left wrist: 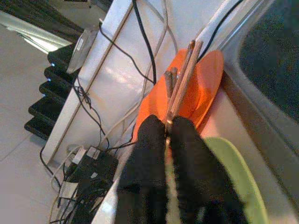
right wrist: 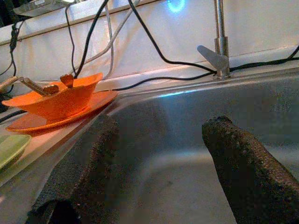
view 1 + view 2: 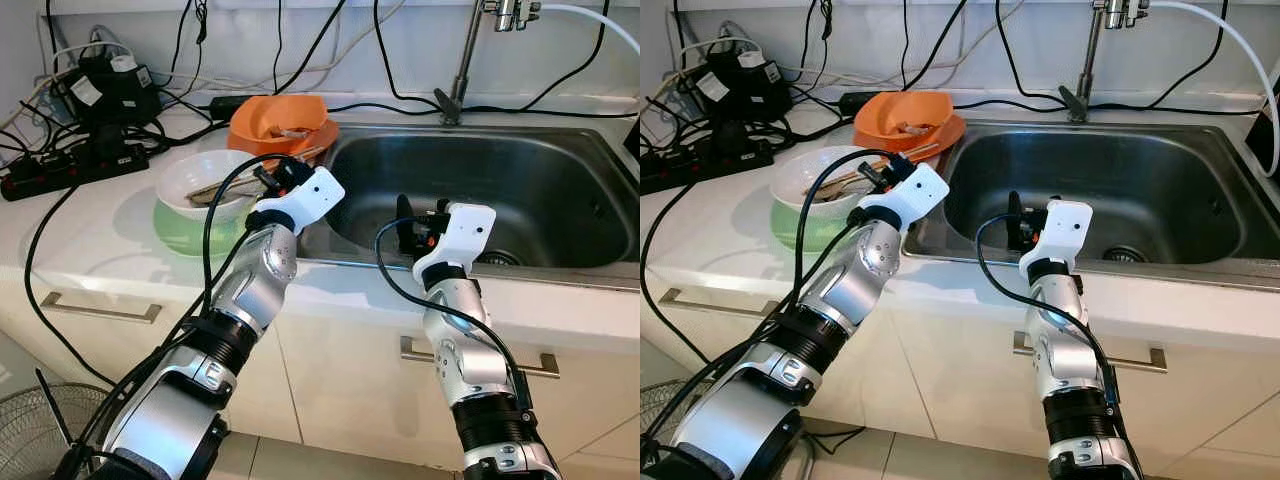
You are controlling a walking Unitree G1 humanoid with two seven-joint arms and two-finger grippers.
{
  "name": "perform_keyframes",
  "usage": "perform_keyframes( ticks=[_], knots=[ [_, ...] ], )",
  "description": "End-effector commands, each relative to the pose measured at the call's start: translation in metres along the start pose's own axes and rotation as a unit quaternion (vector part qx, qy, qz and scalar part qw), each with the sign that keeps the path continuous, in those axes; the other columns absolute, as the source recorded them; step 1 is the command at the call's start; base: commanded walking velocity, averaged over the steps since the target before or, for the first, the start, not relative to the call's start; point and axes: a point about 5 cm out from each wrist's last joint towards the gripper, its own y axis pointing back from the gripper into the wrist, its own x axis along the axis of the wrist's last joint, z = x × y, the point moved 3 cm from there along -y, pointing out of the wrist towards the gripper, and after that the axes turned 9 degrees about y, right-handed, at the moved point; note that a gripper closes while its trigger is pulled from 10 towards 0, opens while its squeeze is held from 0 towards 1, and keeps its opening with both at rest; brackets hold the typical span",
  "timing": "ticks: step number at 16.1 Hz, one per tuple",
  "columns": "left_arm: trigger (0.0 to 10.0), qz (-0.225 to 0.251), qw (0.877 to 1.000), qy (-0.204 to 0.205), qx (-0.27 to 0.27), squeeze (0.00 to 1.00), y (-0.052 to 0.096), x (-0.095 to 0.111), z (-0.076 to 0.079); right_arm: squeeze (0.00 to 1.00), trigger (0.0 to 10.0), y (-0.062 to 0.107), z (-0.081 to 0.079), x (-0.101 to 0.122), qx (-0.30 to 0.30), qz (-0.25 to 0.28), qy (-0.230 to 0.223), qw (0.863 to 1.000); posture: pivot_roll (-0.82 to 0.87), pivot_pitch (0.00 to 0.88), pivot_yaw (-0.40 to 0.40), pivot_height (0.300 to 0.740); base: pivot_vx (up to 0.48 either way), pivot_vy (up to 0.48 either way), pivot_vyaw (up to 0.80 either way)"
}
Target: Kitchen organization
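a: the left gripper (image 1: 167,140) has its two black fingers pressed together on a bundle of wooden chopsticks (image 1: 183,74), pinched near the middle, so a good length runs out on both sides of the fingertips.

b: and what lies beyond those tips?

a: the orange bowl (image 3: 277,117) on its orange plate (image 1: 208,79), just ahead of the gripper. below the gripper are the white bowl (image 3: 195,178) and the green plate (image 3: 180,232) it is stacked on.

b: the risk, then?

a: a grip near the middle leaves both ends free. i judge the sticks could pivot or fan apart, and one could slip out onto the counter or over the rim of the sink (image 3: 560,195) just beside the gripper.

b: anything else?

a: the long free ends could knock the orange bowl if the wrist swings. the black cables (image 3: 60,160) beyond the bowls might catch them too.

b: the right gripper (image 2: 161,158)?

a: fingers spread, empty, hanging over the sink basin, with the tap (image 2: 219,42) beyond it.
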Motion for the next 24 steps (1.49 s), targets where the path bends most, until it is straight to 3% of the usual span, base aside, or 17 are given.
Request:
perform_keyframes(
  ticks=[1,3,5,6,7,13,18,20,24],
  knots=[
    [0.0,0.007,1.000,0.001,0.023,0.00,-0.004,0.007,-0.013,0.00,10.0,-0.003,-0.002,0.003,0.003,0.004,-0.006,1.000,0.05,0.009,0.072,0.740,0.000,0.000,0.00],
    [0.0,0.017,1.000,0.005,0.025,0.00,-0.003,0.011,-0.013,0.00,10.0,-0.003,-0.002,0.003,0.003,0.004,-0.006,1.000,0.05,0.009,0.071,0.740,0.000,0.000,0.00],
    [0.0,0.077,0.997,0.020,0.021,0.00,-0.001,0.032,-0.010,0.00,10.0,-0.003,-0.003,0.002,0.003,0.004,-0.006,1.000,0.06,0.009,0.070,0.740,0.000,0.000,0.00],
    [5.6,0.099,0.995,0.020,0.022,0.00,0.001,0.041,-0.009,0.00,10.0,-0.003,-0.003,0.002,0.004,0.004,-0.006,1.000,0.06,0.009,0.070,0.740,0.000,0.000,0.00],
    [10.0,0.109,0.994,0.023,0.022,0.00,0.003,0.045,-0.008,0.00,10.0,-0.003,-0.003,0.003,0.004,0.004,-0.006,1.000,0.06,0.009,0.070,0.740,0.000,0.000,0.00],
    [10.0,0.132,0.990,0.028,0.027,0.00,0.007,0.056,-0.013,0.00,10.0,-0.003,-0.003,0.002,0.003,0.003,-0.008,1.000,0.06,0.009,0.071,0.740,0.000,0.000,0.00],
    [10.0,0.140,0.985,0.100,0.002,0.00,0.012,0.070,-0.013,0.00,10.0,-0.004,-0.003,0.002,0.004,0.003,-0.008,1.000,0.06,0.007,0.069,0.740,0.000,0.000,0.00],
    [10.0,0.150,0.983,0.105,-0.001,0.00,0.014,0.075,-0.015,0.00,10.0,-0.004,-0.003,0.002,0.004,0.003,-0.008,1.000,0.06,0.006,0.069,0.740,0.000,0.000,0.00],
    [10.0,0.211,0.967,0.140,0.005,0.00,0.021,0.102,-0.030,0.00,10.0,-0.004,-0.005,0.002,0.007,0.003,-0.009,1.000,0.06,0.002,0.067,0.740,0.000,0.000,0.00]
  ],
)
